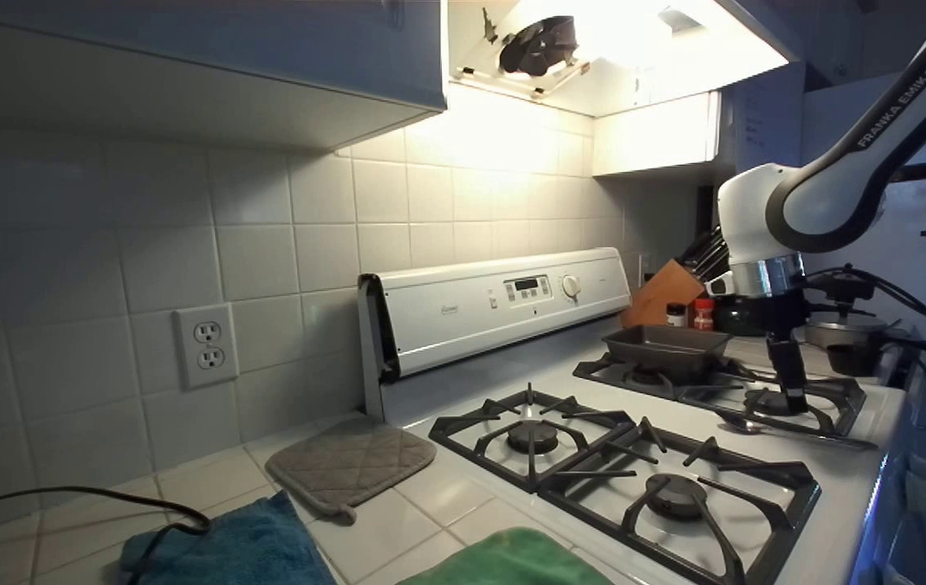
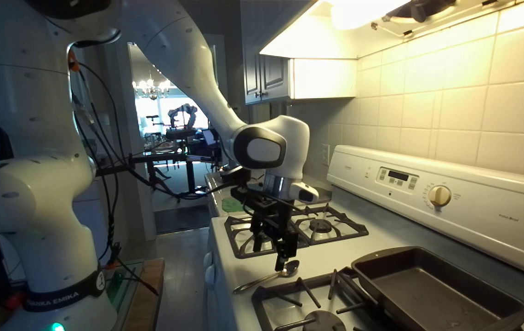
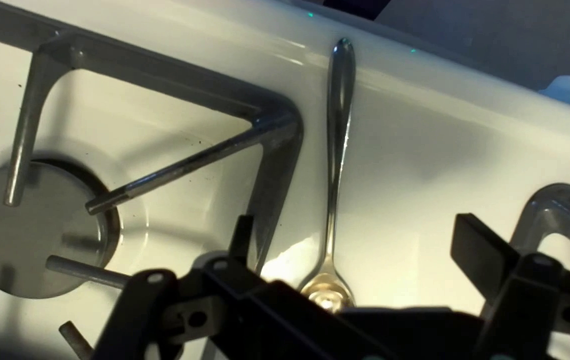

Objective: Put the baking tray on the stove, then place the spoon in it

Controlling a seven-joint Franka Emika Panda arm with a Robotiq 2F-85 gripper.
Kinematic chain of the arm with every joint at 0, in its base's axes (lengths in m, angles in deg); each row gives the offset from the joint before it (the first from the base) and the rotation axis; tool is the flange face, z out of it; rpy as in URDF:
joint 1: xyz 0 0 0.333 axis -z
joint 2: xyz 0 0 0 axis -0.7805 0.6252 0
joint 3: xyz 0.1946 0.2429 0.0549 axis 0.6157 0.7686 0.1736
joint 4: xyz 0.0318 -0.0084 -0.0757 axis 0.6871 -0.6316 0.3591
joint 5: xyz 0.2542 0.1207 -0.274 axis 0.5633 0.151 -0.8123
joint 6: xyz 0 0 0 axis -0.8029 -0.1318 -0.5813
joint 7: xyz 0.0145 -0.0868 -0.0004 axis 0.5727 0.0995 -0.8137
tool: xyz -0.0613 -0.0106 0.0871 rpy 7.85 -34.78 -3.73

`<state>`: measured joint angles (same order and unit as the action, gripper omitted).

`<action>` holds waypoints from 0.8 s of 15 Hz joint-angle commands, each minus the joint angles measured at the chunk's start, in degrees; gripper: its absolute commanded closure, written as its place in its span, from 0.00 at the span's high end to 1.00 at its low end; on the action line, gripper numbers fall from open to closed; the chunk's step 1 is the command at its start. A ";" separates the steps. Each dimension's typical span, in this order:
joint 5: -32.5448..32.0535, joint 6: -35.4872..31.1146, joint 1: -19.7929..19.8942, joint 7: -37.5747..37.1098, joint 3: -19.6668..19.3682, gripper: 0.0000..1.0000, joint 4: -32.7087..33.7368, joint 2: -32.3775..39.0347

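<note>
The dark baking tray (image 1: 666, 348) sits on the grate of a back burner of the white stove (image 1: 504, 313), near the back panel. It also shows in an exterior view (image 2: 446, 294). The spoon is shiny silver metal, not orange. It (image 2: 264, 279) lies on the white stove top between the grates, handle towards the front edge. In the wrist view the spoon (image 3: 337, 125) runs upright in the picture, and its bowl is partly hidden by my gripper (image 3: 361, 245). The gripper is open and empty, fingers apart on either side of the spoon's line, above the stove top (image 2: 335, 257).
A knife block (image 1: 664, 292), spice jars (image 1: 703, 314) and pots (image 1: 845, 331) stand beyond the stove. A grey mat (image 1: 349, 463), blue towel (image 1: 235, 544) and green cloth (image 1: 512, 561) lie on the counter. Raised grates (image 3: 275, 125) flank the spoon. A hood overhangs the stove.
</note>
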<state>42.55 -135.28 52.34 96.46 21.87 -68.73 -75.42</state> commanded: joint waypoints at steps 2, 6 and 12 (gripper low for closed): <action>5.89 -3.66 0.94 8.33 0.23 1.00 -0.86 1.09; 10.20 -6.82 1.35 13.56 0.55 1.00 -1.50 2.01; 11.25 -11.86 1.72 15.57 0.83 0.98 -3.31 3.26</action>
<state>51.85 -144.37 53.09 109.77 21.88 -70.59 -72.54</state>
